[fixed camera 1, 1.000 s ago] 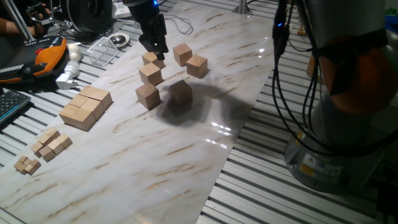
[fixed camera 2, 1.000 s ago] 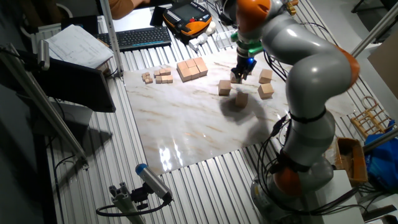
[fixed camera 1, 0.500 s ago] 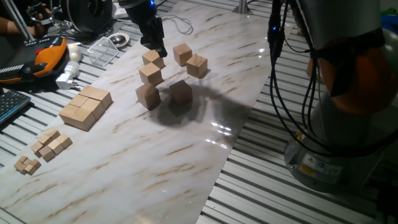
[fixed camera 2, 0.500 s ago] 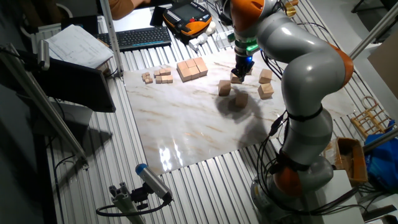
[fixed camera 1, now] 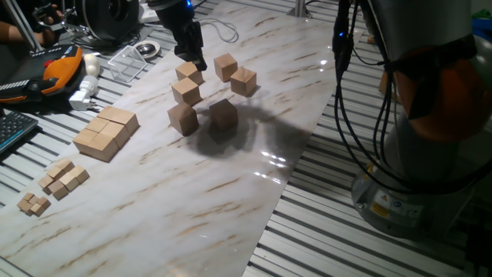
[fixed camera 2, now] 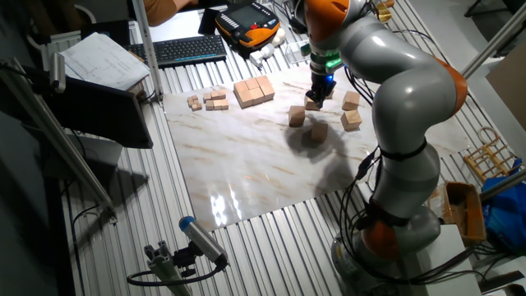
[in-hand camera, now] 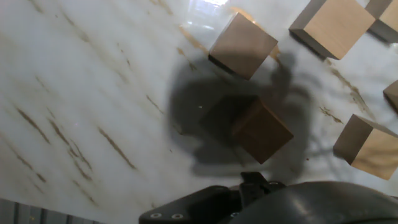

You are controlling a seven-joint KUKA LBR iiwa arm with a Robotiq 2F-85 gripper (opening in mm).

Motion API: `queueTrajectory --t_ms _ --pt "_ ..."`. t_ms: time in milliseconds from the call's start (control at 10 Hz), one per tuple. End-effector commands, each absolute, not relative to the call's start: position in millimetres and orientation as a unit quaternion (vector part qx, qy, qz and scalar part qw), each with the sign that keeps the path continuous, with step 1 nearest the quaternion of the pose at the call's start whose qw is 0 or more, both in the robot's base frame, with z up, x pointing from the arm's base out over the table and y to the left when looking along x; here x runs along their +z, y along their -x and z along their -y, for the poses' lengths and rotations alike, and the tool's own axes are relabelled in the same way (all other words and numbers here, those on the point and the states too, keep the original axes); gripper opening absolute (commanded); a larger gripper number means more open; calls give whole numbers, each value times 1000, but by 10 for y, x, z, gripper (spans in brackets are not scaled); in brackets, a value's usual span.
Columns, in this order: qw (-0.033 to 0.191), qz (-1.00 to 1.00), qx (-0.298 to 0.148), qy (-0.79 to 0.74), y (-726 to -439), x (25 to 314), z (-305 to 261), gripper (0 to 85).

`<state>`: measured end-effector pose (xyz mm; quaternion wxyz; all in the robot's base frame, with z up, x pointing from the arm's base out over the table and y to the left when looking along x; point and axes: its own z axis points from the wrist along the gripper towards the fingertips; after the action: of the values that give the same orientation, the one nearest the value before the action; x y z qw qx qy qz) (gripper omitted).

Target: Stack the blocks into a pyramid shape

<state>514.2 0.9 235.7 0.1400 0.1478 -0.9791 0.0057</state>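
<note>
Six plain light-tan wooden cubes (fixed camera 1: 184, 119) scattered loose on the white marble-patterned table (fixed camera 1: 231, 192), clustered in the upper middle of one fixed view. No pyramid begun as far as visible: none clearly stacked or lined up as a base row, though the cube at (fixed camera 1: 186, 90) sits just behind another and contact between them cannot be judged. All stacking judged still ahead.

Black two-finger gripper (fixed camera 1: 194, 58) at the top of that cluster, just above the rearmost cube (fixed camera 1: 187, 71); fingers together, clamped on nothing. Hand view: six cubes on the pale table, one in deep shadow at centre (in-hand camera: 261, 130).

Toward the left edge, a larger flat slab of joined wooden cubes (fixed camera 1: 106, 132), and at lower left a scatter of tiny wooden cubes (fixed camera 1: 60, 178). Well apart from the cluster; unlikely obstacles. Nearest hindrance judged to be the neighbouring cubes themselves, close together.
</note>
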Motion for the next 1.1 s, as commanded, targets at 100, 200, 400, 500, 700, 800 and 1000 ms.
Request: queueTrajectory --t_ms 100,200,400,500,700,800,1000 --pt "144 979 7 -146 -5145 2356 -8 0" --pt "146 978 6 -151 -5147 2357 -7 0" --pt "146 977 4 -154 -5148 2358 -7 0" --pt "145 977 4 -155 -5148 2358 -7 0" --pt "132 984 7 -122 -5148 2358 -7 0" --pt "74 991 -12 -107 -5148 2358 -7 0" --pt "129 991 -36 -31 -5148 2358 -7 0"
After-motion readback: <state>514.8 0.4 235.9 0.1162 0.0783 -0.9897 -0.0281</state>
